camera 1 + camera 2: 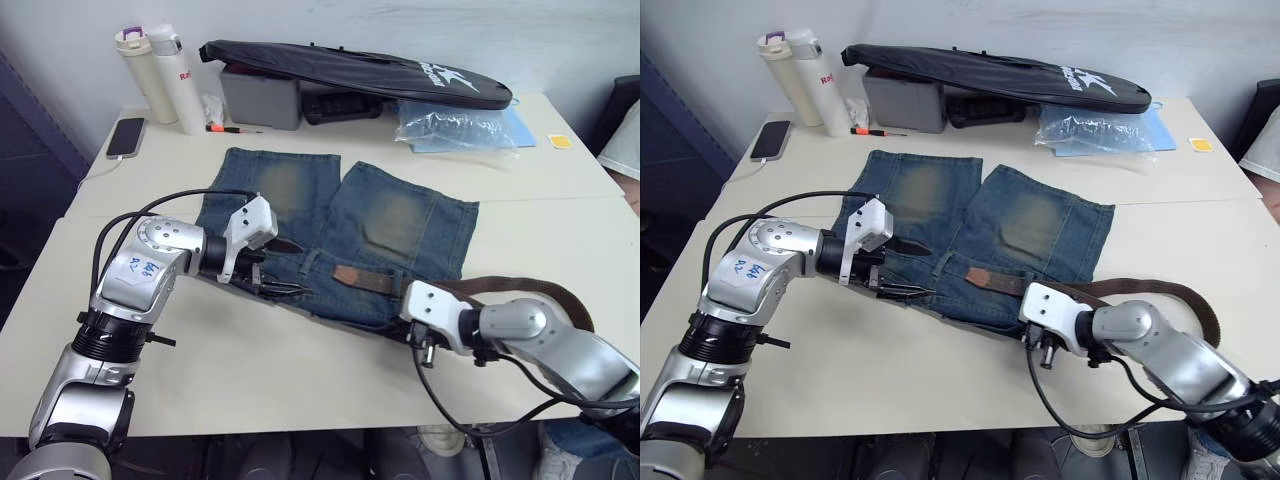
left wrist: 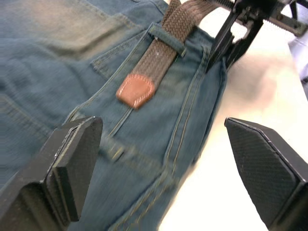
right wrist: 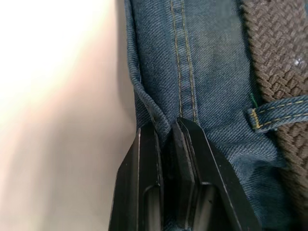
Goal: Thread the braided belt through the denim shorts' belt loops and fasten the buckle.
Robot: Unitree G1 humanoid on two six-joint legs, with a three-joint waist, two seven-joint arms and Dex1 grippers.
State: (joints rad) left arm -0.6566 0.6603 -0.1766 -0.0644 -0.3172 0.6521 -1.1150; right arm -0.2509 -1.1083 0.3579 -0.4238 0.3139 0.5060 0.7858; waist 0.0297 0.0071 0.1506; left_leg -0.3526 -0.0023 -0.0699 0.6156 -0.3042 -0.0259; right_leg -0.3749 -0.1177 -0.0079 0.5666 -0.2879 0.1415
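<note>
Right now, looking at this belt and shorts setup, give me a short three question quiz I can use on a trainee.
1. True or false: the braided belt already passes under one of the belt loops.
2. Multiple choice: the right end effector is (a) open above the table, (b) shut on the waistband edge of the denim shorts, (c) shut on the belt's leather tip.
3. Fill in: the left end effector is ____, its fingers spread over the shorts near the belt's tan tip.

Key
1. True.
2. b.
3. Open.
</note>
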